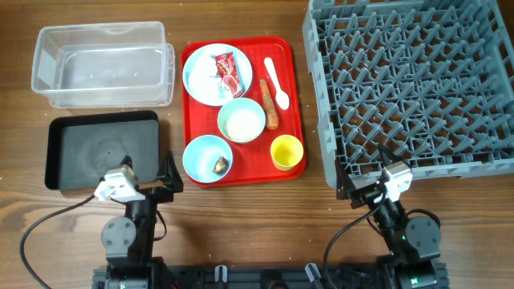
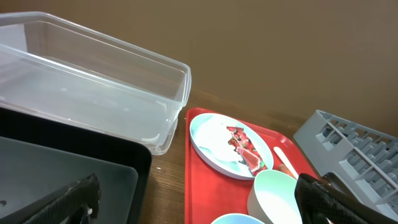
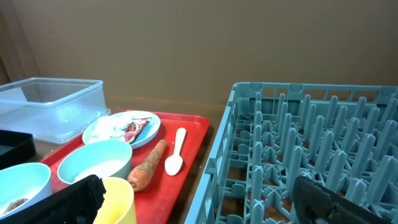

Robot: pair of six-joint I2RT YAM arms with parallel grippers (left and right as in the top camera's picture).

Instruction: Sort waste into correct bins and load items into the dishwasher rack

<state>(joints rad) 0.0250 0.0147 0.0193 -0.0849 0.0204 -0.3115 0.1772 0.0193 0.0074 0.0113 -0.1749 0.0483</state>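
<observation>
currently the left gripper [image 1: 147,175] and the right gripper [image 1: 367,180] both sit with jaws spread wide, empty.

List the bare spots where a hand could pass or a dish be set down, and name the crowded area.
Free: the table in front of the red tray, between the left gripper and right gripper. The clear tub, black tray and grey rack hold nothing. Tight: the strip between red tray and grey rack. Crowded: the red tray itself.

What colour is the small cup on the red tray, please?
The cup is yellow, clearest in the overhead view.
</observation>
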